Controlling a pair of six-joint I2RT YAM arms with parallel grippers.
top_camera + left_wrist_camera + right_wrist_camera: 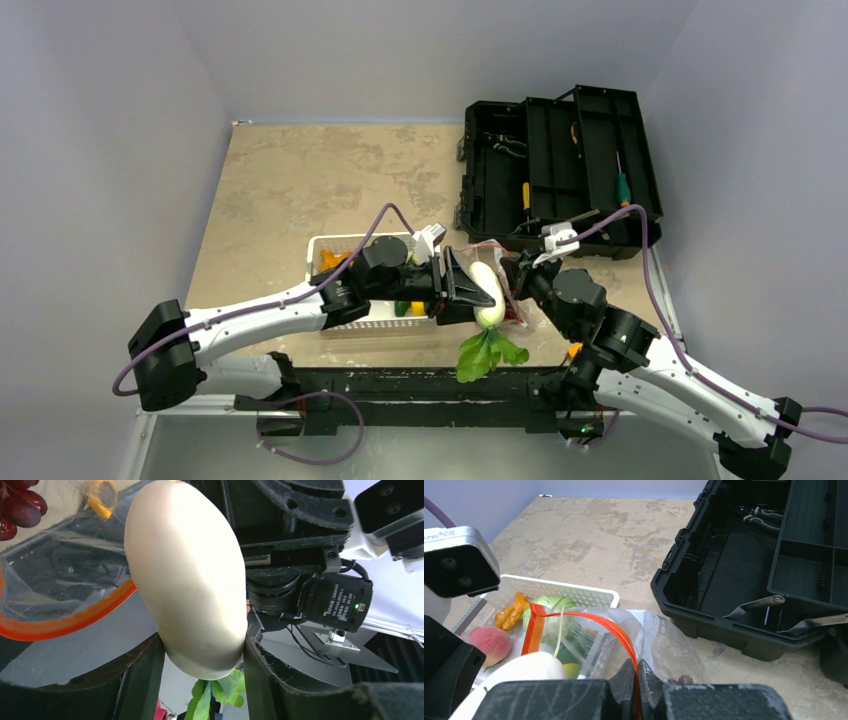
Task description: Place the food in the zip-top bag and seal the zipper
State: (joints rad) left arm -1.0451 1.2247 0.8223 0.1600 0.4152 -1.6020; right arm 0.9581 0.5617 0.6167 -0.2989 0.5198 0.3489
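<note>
The left jaws are clamped on the white radish (187, 580), one finger on each flank near its leafy end. Its green leaves (488, 352) hang below the jaws. In the left wrist view the radish fills the middle of the sight and hides what lies behind it.

The right jaws, just across from the left ones, are pressed together on the zipper (599, 620), and their black pads cover the pinched spot. From there the orange-red strip arches away, so the mouth of the zip-top bag (664, 640) stands open with the radish just beside it. Low in the bag, close to the right jaws, something dark red shows, too cropped to name. The left wrist view catches purple grapes (17, 505) at its top corner, cut off by the frame.

Beyond the left jaws sits one white basket (574, 592), partly veiled by the crinkled plastic. In it I count one pink peach (489, 642), one cluster of orange pieces (511, 612) and one green cabbage (549, 604). Something yellow and something green behind the plastic are too blurred to name.

Past the right jaws, one black toolbox (560, 170) lies open with a few hand tools inside. A small orange bit (574, 350) peeks from under the right arm (660, 370), mostly hidden.

The bench (300, 180) is mottled beige, and pale grey-lilac walls close it in on three sides.
</note>
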